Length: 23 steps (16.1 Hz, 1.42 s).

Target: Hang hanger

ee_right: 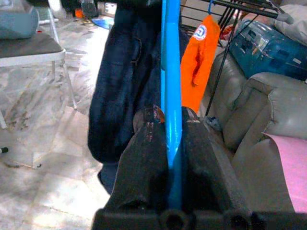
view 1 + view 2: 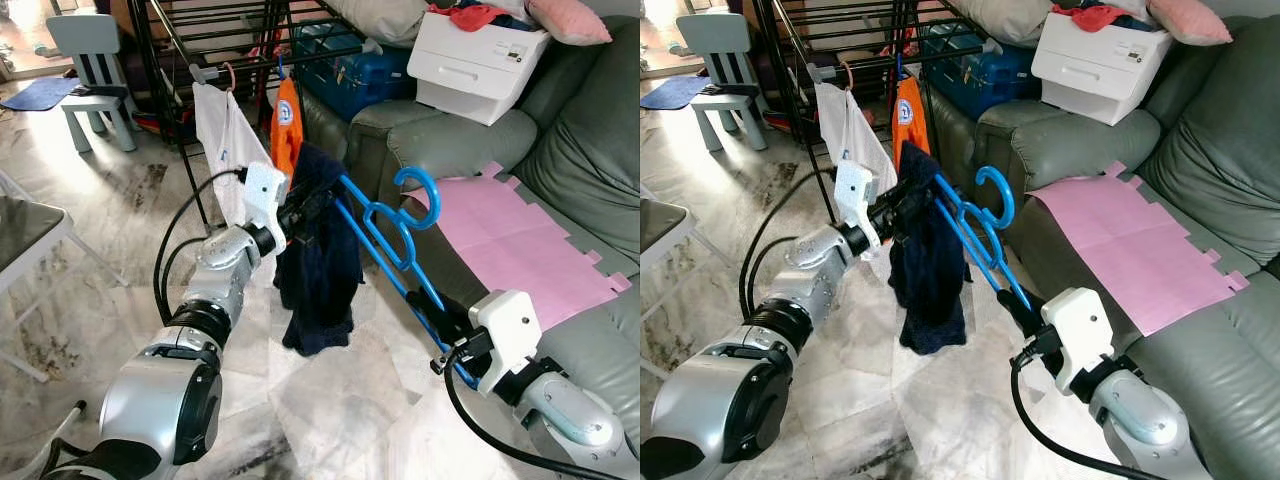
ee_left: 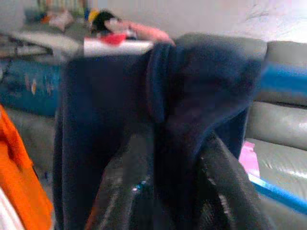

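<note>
The blue hanger (image 2: pixel 395 235), draped with a dark garment (image 2: pixel 318 255), is held mid-air short of the rack (image 2: pixel 215 45), right gripper (image 2: pixel 450 335) fingers clamped on its end, left gripper (image 2: pixel 300 212) fingers closed on the garment; next, pull the garment further along the hanger.

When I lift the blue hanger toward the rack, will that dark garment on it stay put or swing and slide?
Probably swing: the dark garment hangs limp in loose folds, so it looks floppy. It sits bunched at one end of the blue hanger, so it may slide if that end tips down. The left gripper pinching the cloth should help; the right gripper clamps only the hanger.
</note>
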### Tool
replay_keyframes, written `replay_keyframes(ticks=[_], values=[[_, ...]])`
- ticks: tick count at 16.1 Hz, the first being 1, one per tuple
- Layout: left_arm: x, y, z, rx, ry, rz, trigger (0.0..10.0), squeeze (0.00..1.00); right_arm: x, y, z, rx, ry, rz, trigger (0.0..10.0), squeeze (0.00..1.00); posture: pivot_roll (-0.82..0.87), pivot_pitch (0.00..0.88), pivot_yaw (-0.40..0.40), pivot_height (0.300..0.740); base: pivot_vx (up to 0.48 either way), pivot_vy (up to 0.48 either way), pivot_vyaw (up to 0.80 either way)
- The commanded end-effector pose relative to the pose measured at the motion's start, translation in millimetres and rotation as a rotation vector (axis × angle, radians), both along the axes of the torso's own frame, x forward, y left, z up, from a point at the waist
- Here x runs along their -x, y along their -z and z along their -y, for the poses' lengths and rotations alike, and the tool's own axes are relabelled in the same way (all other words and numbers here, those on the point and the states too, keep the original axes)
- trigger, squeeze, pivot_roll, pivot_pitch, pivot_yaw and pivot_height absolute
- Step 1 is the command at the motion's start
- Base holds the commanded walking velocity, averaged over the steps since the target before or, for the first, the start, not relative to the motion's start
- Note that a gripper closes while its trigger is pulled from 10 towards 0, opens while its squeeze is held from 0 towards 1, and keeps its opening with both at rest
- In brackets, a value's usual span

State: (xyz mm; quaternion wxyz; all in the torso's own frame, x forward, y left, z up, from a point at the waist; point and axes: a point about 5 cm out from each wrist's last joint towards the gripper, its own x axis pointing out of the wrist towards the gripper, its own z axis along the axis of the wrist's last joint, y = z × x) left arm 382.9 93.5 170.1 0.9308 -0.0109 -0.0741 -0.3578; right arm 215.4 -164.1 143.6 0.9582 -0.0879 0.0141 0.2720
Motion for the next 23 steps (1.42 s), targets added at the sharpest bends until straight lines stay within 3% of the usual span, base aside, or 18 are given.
replay_keyframes(ticks=[1,5,12,14,16,17,23], values=[[-3.2,-26.1,1.5,-0.022,0.007,0.138,0.0,0.00,0.6,-1.2,1.4,-0.010,0.006,0.010,10.0,0.00,-0.07,0.000,-0.036,0.740,0.000,0.000,0.00],[-1.4,-36.5,2.8,-0.058,0.014,0.235,0.0,0.00,1.3,8.5,3.3,-0.030,0.027,-0.040,10.0,0.00,-0.07,0.000,-0.038,0.740,0.000,0.000,0.00],[9.8,-41.7,17.8,-0.067,0.133,0.332,0.0,0.00,-3.7,20.2,10.8,-0.100,0.104,-0.107,10.0,0.00,-0.06,0.000,-0.035,0.740,0.000,0.000,0.00],[15.7,-40.2,22.1,-0.105,0.192,0.368,0.0,0.00,-6.6,23.8,11.1,-0.114,0.113,-0.132,10.0,0.00,-0.05,0.000,-0.037,0.740,0.000,0.000,0.00],[17.8,-34.6,23.1,-0.149,0.215,0.366,0.0,0.00,-8.0,28.5,10.3,-0.105,0.120,-0.166,10.0,0.00,-0.05,0.000,-0.038,0.740,0.000,0.000,0.00],[18.4,-32.8,23.3,-0.124,0.231,0.342,0.0,0.00,-9.0,29.3,9.6,-0.114,0.124,-0.172,10.0,0.00,-0.05,0.000,-0.037,0.740,0.000,0.000,0.00],[37.1,3.1,35.5,-0.205,0.447,0.214,0.0,0.00,-21.3,17.0,4.8,-0.101,0.111,-0.104,10.0,0.00,-0.05,0.000,-0.036,0.740,0.000,0.000,0.00]])
